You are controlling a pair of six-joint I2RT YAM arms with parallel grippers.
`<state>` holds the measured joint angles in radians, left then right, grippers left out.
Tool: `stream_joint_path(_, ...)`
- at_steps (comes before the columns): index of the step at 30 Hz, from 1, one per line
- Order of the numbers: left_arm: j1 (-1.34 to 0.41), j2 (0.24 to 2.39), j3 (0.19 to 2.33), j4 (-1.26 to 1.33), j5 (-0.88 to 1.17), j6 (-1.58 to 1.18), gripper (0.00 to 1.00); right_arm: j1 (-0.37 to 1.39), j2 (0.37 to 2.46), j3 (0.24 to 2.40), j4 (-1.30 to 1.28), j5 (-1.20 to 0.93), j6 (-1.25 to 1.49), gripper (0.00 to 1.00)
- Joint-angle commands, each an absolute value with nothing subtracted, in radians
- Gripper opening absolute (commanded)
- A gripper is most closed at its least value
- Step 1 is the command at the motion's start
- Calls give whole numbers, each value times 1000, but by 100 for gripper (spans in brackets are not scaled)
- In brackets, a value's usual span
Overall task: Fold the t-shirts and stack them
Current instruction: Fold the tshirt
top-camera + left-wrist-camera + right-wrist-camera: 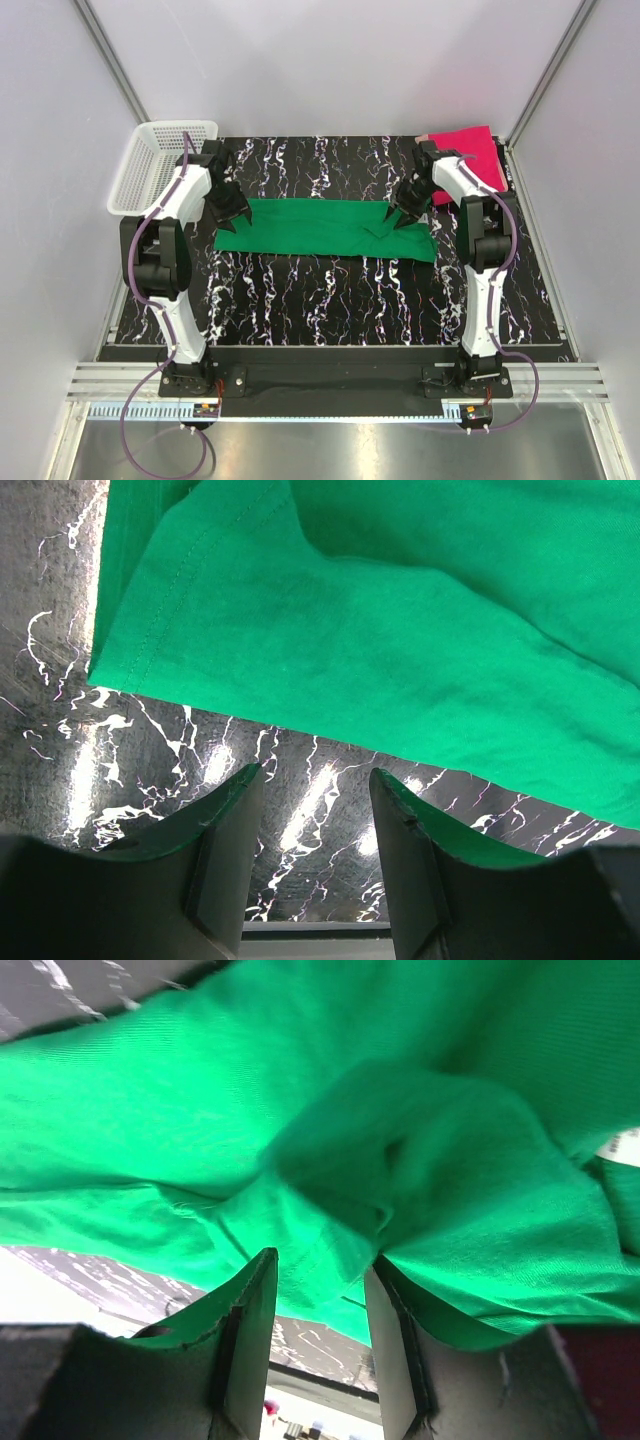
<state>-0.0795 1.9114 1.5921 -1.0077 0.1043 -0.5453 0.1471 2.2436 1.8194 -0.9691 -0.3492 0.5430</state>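
The bright green cloth t-shirt is lying strip-folded on the black marbled counter. The left jaws and right jaws are standing spread at its ends, risking grabbing one layer only.

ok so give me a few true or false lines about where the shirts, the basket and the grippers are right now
1. The green t-shirt lies in a long strip on the table, with the left gripper near one end and the right gripper near the other. True.
2. The pink t-shirt is stacked on the green one. False: it lies apart from it, at the far right corner.
3. The left gripper is clamped on the green t-shirt. False: its jaws are open above the shirt's left end.
4. The white basket sits at the table's far left corner. True.
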Motion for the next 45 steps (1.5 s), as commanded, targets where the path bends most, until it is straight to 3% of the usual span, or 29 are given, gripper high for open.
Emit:
stream_joint_path(1,-77,1859,1583,-1006,98,-525,52,161,2261,1881,-953,-383,554,47)
stream_joint_path(13,-77,1861,1575,-1005,101,-522,52,163,2319,2022,-1011,-400,554,47)
stream_joint_path(45,-77,1879,1571,-1000,104,-522,51,173,2358,2094,-1080,-405,535,45)
